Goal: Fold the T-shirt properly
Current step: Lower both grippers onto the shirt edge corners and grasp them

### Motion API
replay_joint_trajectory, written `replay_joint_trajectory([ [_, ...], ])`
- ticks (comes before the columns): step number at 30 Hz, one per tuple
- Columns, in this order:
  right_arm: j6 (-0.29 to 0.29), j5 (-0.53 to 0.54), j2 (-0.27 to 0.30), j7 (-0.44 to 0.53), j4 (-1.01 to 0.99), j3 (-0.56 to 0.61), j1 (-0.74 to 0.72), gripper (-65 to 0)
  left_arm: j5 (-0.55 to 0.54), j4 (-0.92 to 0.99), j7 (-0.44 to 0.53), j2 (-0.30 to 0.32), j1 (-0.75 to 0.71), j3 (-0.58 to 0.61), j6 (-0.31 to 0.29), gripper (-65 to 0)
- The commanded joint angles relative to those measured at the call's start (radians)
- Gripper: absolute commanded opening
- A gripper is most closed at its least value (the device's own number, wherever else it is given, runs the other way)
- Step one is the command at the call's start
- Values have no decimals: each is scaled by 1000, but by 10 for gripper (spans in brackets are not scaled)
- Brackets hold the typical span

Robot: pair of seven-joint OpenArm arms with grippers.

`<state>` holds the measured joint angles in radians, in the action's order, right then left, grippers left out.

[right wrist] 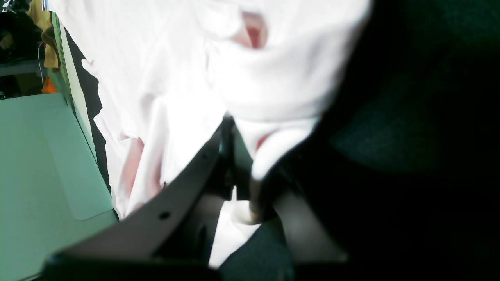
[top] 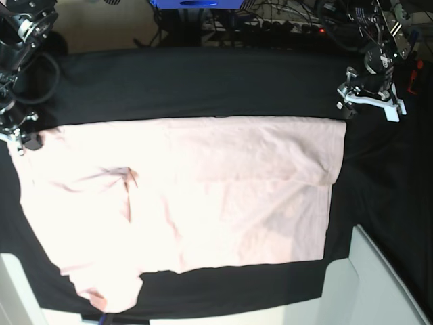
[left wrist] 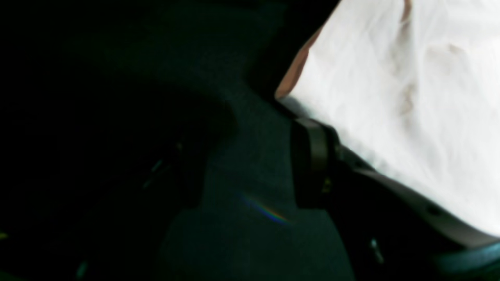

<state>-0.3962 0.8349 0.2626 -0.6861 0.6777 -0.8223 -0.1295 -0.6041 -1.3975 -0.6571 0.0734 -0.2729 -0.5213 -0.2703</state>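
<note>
The pale pink T-shirt (top: 203, 196) lies spread flat, plain side up, on the black table cloth (top: 203, 81). One sleeve points to the lower left, and a folded band runs along its right edge. My right gripper (top: 20, 139) is at the shirt's far left corner. In the right wrist view it (right wrist: 242, 183) is shut on a bunched fold of the shirt (right wrist: 164, 78). My left gripper (top: 344, 105) sits just beyond the shirt's far right corner. In the left wrist view it (left wrist: 242, 164) looks open over bare cloth, with the shirt (left wrist: 390, 97) beside its right finger (left wrist: 312, 168).
A pale grey board (top: 379, 284) juts in at the lower right of the base view. Cables and equipment (top: 284, 27) line the far edge. In the right wrist view a light green surface (right wrist: 39, 164) shows past the table's edge.
</note>
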Motion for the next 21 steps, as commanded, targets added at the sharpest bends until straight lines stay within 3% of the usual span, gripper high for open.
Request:
replay_joint_trajectory([
  [1, -17, 16, 22, 4, 15, 2, -14, -650, -12, -7, 23, 12, 14, -3, -11, -312],
  [4, -17, 16, 22, 4, 15, 2, -14, -650, -14, -3, 23, 10, 30, -3, -28, -312],
  [7, -17, 16, 22, 4, 15, 2, -14, -650, -14, -9, 23, 7, 30, -7, -149, -312],
  [8, -17, 16, 22, 4, 15, 2, -14, -650, -14, -9, 23, -1, 30, -9, -163, -312],
  [12, -17, 14, 22, 4, 15, 2, -14, -650, -14, -4, 23, -11, 25, -10, -172, -272],
  [17, -17, 14, 22, 4, 15, 2, -14, -650, -14, 1, 23, -11, 24, -10, -172, -81],
  [21, -17, 14, 22, 4, 15, 2, -14, -650, -14, 20, 23, -11, 30, -12, -172, -77],
])
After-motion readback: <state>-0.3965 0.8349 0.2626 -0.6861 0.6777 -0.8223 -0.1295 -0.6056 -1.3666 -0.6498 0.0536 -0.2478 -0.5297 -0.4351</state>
